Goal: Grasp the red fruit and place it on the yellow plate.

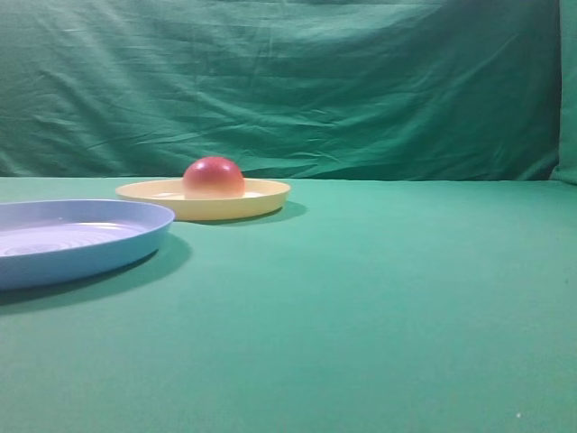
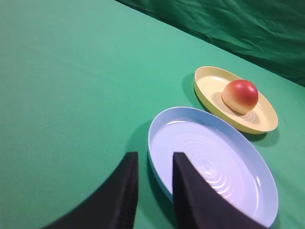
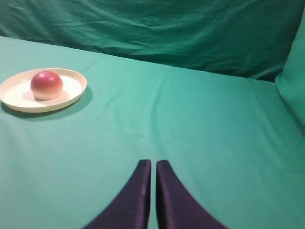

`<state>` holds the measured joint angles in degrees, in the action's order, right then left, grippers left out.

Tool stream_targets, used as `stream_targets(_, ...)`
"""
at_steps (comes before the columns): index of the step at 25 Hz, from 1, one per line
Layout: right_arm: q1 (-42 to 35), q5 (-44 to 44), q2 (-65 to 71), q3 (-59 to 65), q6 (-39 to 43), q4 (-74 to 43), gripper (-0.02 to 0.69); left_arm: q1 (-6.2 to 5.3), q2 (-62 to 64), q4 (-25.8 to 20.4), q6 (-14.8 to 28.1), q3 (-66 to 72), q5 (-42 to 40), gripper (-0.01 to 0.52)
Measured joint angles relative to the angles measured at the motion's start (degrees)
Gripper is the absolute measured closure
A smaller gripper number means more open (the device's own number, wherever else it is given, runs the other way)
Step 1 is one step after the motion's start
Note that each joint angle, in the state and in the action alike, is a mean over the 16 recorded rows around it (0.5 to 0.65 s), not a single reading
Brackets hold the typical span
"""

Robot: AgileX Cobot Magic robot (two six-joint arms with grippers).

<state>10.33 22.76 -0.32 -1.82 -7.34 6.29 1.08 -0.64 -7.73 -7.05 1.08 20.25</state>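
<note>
Red fruit (image 1: 214, 177) on yellow plate (image 1: 261, 200); left end effector (image 2: 151, 164) parted, right end effector (image 3: 153, 167) seemingly closed.

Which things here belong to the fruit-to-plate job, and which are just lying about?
Belong to the job:
- red fruit, already sitting on the plate
- yellow plate

Just lying about:
- blue plate, empty, beside the yellow one
- left gripper and right gripper, both holding nothing, away from the fruit
</note>
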Motion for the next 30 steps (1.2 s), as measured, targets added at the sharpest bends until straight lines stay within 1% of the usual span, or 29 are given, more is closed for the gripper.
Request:
stream_targets(7, -0.13, -1.35, -0.38, 3.19, 0.11, 0.08, 0.665, 0.0, 0.0, 0.0, 0.0, 0.0, 0.0, 0.357)
stream_targets(30, -0.13, -1.03, -0.39, 3.34, 0.11, 0.09, 0.665, 0.0, 0.0, 0.0, 0.0, 0.0, 0.0, 0.357)
